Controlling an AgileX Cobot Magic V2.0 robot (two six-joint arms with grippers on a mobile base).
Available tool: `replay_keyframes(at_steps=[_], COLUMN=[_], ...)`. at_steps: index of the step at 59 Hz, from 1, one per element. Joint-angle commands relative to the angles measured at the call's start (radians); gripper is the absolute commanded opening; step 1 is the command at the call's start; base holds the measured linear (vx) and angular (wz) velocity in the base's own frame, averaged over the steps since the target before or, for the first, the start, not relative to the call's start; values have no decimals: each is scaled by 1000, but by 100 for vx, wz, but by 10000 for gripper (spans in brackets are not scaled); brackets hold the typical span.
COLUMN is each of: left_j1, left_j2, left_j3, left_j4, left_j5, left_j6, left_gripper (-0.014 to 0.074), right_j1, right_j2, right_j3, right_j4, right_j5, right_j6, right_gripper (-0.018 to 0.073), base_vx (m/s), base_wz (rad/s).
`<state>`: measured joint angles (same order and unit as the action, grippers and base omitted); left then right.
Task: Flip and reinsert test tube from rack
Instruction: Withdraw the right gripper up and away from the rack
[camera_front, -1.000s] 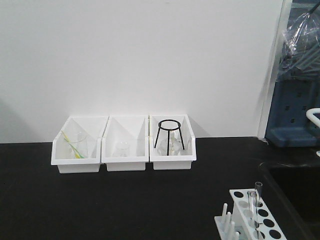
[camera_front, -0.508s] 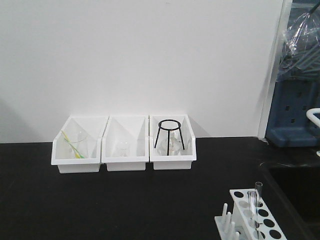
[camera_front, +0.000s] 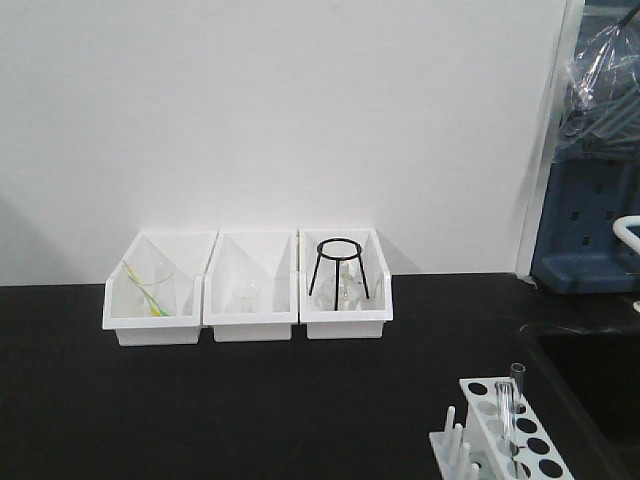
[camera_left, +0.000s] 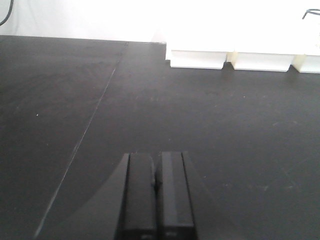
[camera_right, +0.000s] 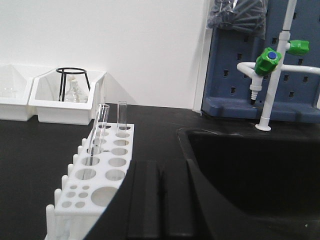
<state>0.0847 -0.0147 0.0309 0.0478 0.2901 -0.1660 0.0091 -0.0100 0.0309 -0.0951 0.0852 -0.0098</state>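
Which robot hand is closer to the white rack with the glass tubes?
Right. The right gripper sits just beside the rack. The left gripper hangs over bare black table, with no rack in its view.

Three bins (camera_front: 248, 300) side by side at the table's (camera_front: 200, 410) back edge, against the wall; tripod stand (camera_front: 338, 268) in the rightmost. Rack (camera_front: 510, 430) at front right, well apart from bins, sink (camera_right: 250, 170) just to its right. Two test tubes (camera_right: 100, 135) upright in rack holes. Faucet (camera_right: 267, 65) behind sink.
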Motion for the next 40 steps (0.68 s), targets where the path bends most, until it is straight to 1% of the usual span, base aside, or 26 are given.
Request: replay_keyframes(at_steps=[1,40], left_j1=[-5,-5], left_j2=[-12,-12], left_j3=[1,1], left_j4=[-4,-4], left_j5=[-87,-88], left_j6=[0,0], left_gripper=[-6,-6], right_j1=[3,2], right_j2=[-7,-7], right_j3=[1,1], right_j4=[28,28], right_j5=[-85,-78], right_j6=[-42,-43], right_gripper=[-12,-12], base_vx=[0,0], base_wz=[0,0])
